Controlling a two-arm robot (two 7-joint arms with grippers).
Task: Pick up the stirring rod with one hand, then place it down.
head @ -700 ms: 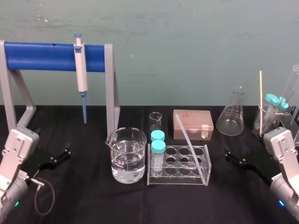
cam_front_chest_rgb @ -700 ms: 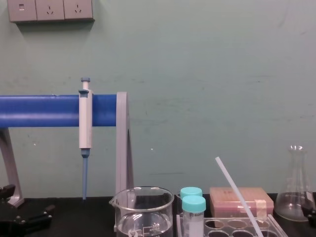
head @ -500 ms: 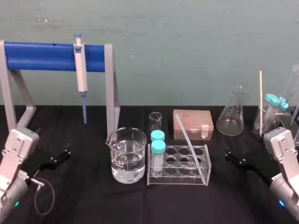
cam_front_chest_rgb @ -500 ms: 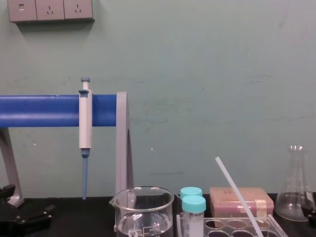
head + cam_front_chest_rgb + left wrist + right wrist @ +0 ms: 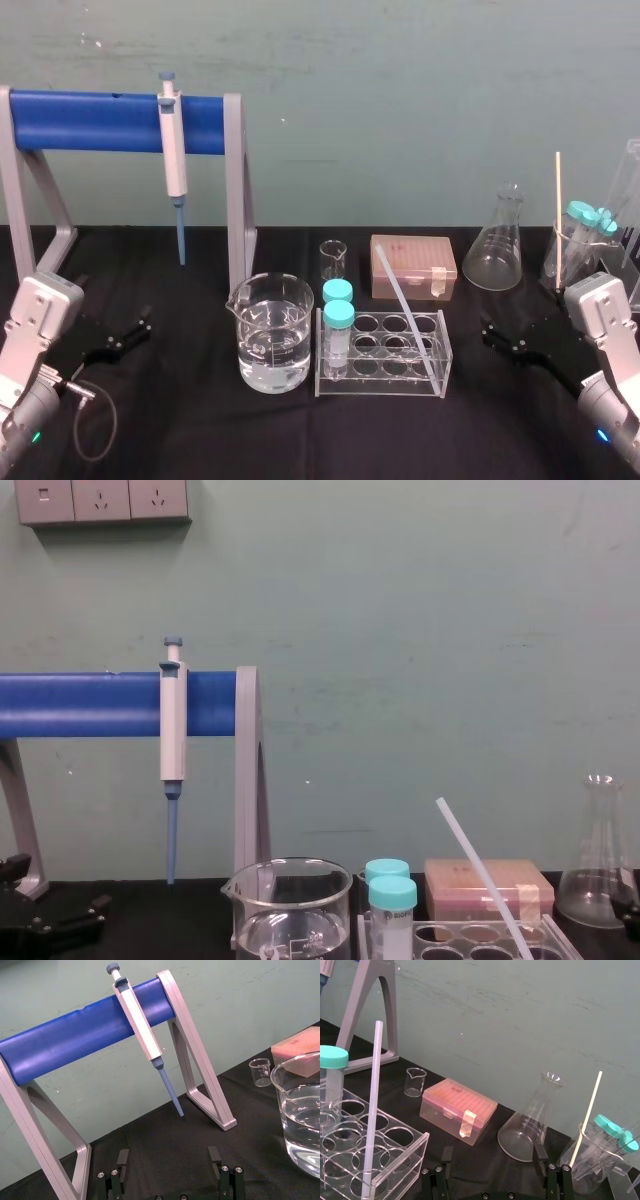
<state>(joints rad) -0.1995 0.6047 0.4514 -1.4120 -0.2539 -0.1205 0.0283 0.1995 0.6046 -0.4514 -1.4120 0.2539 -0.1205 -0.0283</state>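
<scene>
The stirring rod (image 5: 403, 303) is a thin white translucent rod that leans in the clear tube rack (image 5: 433, 378) at the table's middle, with its top tilted back and left. The chest view shows the stirring rod (image 5: 484, 873) rising out of the rack, and the right wrist view has the stirring rod (image 5: 372, 1115) at close range. My right gripper (image 5: 492, 336) hovers low to the right of the rack, open and empty, and well apart from the rod. My left gripper (image 5: 128, 335) rests open at the far left, near the stand.
A water-filled beaker (image 5: 270, 335) and two teal-capped tubes (image 5: 338, 322) stand left of the rod. Behind are a small beaker (image 5: 333, 258), a pink tip box (image 5: 412, 267) and a flask (image 5: 497, 245). A pipette (image 5: 173, 150) hangs on the blue stand (image 5: 95, 108). A beaker of tubes (image 5: 578, 245) stands at the far right.
</scene>
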